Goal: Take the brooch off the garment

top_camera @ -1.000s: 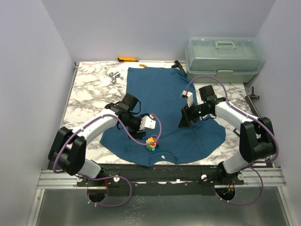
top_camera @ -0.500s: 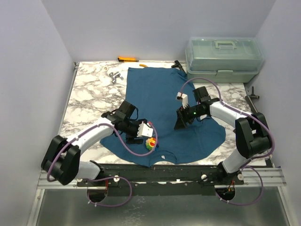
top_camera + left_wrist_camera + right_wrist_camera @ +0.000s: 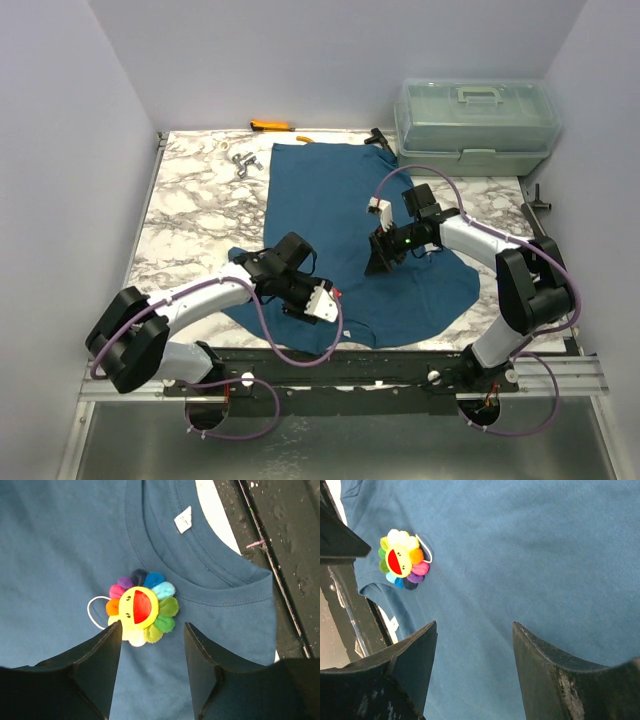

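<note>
Brooch [image 3: 141, 609]: centre of the left wrist view, on the garment [image 3: 60, 540] just below its round neck; roundish, no long axis.
Left gripper [image 3: 152, 627]: the nearer; jaws spread, hovering above the brooch, nothing pinched.
Right gripper [image 3: 474, 626]: jaws spread, empty; the brooch sits far upper left in its view.
In the way: only a white cord loop [image 3: 92, 611] beside the brooch.

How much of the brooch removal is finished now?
Nothing looks done: the flower brooch sits on the T-shirt by its collar. In hand: the open left gripper has its fingertips a little above the brooch, not closed. The right gripper hangs open over plain cloth. Left: grip, unfasten, lift away.
</note>
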You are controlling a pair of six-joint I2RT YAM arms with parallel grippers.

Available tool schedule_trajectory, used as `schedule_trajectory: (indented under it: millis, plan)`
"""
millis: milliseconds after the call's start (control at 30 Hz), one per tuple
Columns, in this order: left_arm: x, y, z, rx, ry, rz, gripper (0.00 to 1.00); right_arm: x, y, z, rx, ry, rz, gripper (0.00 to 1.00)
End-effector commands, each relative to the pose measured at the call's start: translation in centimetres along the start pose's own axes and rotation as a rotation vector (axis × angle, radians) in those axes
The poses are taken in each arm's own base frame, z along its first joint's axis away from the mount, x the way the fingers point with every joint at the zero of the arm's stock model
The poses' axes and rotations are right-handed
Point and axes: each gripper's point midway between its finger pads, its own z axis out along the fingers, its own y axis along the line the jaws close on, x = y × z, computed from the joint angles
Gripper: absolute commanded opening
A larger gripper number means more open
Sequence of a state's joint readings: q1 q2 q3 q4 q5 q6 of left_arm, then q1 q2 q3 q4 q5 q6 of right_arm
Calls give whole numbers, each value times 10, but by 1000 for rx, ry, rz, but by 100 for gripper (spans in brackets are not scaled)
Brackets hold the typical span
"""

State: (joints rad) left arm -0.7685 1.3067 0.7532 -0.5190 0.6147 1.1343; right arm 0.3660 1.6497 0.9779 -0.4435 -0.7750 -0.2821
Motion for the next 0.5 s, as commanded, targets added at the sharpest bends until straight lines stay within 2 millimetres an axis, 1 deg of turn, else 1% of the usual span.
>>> schedule_trajectory:
  millis: [0, 67, 133, 233, 333, 467]
  plan:
    - [8, -15, 20, 67, 84, 129, 53, -11, -3, 2, 14, -14, -12, 65]
    - [12, -26, 29, 99, 129, 182, 51, -10, -3, 3, 16, -11, -12, 65]
    - [15, -31, 36, 94, 157, 218, 50, -9, -3, 3, 16, -7, -13, 65]
    - [20, -24, 37, 60, 189, 240, 51, -9, 0, 2, 11, -7, -16, 65]
    - [21, -15, 31, 22, 218, 266, 52, -9, 1, 2, 7, -9, -21, 65]
    - [18, -14, 30, 12, 208, 271, 52, -9, 3, 1, 1, -11, -24, 65]
